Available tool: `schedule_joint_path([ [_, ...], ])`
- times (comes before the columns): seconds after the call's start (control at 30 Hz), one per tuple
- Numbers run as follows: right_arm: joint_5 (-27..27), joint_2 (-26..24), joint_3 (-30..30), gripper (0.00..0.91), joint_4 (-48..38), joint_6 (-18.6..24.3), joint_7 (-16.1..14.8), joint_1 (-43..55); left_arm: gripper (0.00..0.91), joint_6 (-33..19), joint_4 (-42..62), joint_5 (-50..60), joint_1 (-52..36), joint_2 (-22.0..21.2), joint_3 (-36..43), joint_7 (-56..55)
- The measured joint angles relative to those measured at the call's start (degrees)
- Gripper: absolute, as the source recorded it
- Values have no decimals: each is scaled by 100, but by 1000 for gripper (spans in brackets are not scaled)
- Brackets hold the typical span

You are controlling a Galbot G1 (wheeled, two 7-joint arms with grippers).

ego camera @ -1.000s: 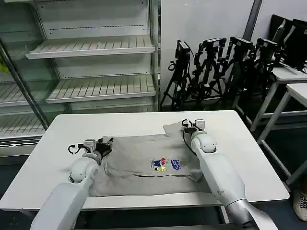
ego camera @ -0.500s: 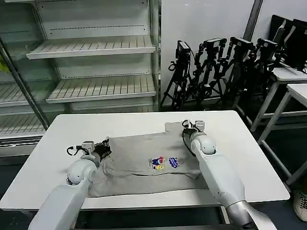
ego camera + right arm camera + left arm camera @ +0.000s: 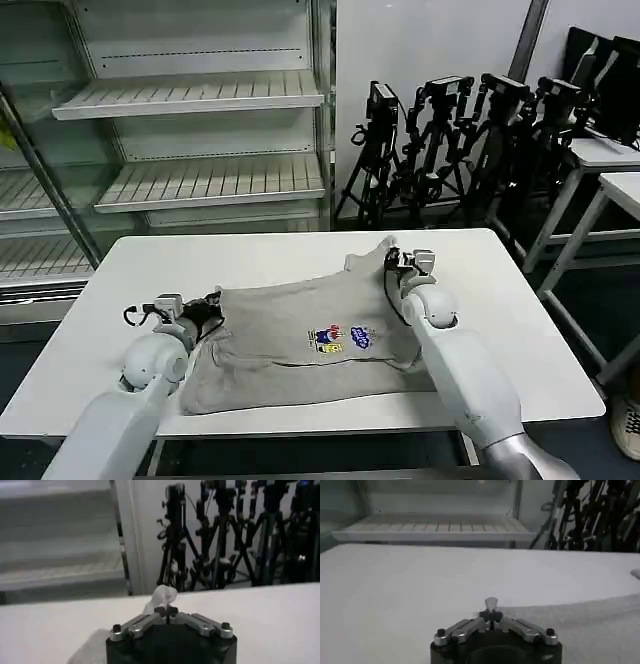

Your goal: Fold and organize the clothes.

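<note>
Both arms have shifted since a second ago: the left tool (image 3: 205,310) has slid outward toward 9 o'clock along the counter (image 3: 110,290), and the right tool (image 3: 393,258) has risen a little toward 12 o'clock, drawing its corner of the T-shirt (image 3: 300,345) up into a small peak. The shirt's left edge has followed the left tool, so the cloth now lies stretched wider between the two grips and its far edge slopes upward from left to right.

In the left wrist view the left tool (image 3: 491,611) is pinched tight with a small tuft of grey cloth poking out between its tips, low over the white counter. In the right wrist view the right tool (image 3: 166,609) is likewise clamped narrow on a bunched bit of fabric that stands above the tips.

This reads as the spreading or lifting stage before a fold: the shirt is held by two far corners, at about 9 o'clock and 1 o'clock of the garment, and the fold itself does not look made yet. The near hem rests on the counter close to its front edge, with the coloured chest print (image 3: 345,340) facing up near the middle.

By count: one T-shirt, one chest print, two tools, both holding cloth, and one counter. Behind it stand a shelving unit (image 3: 190,100) and a row of tripods (image 3: 470,140); their exact number is hard to tell.
</note>
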Motion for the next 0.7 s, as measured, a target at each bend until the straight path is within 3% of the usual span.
schedule_joint_path([
  [0.37, -149, -549, 363, 0, 1535, 183, -66, -1054, 10, -18, -1063, -15, 577, 295, -352, 18],
  [0.7, -449, -877, 999, 0, 2876, 305, -189, -2575, 10, -87, -2064, 457, 1567, 288, -496, 29],
])
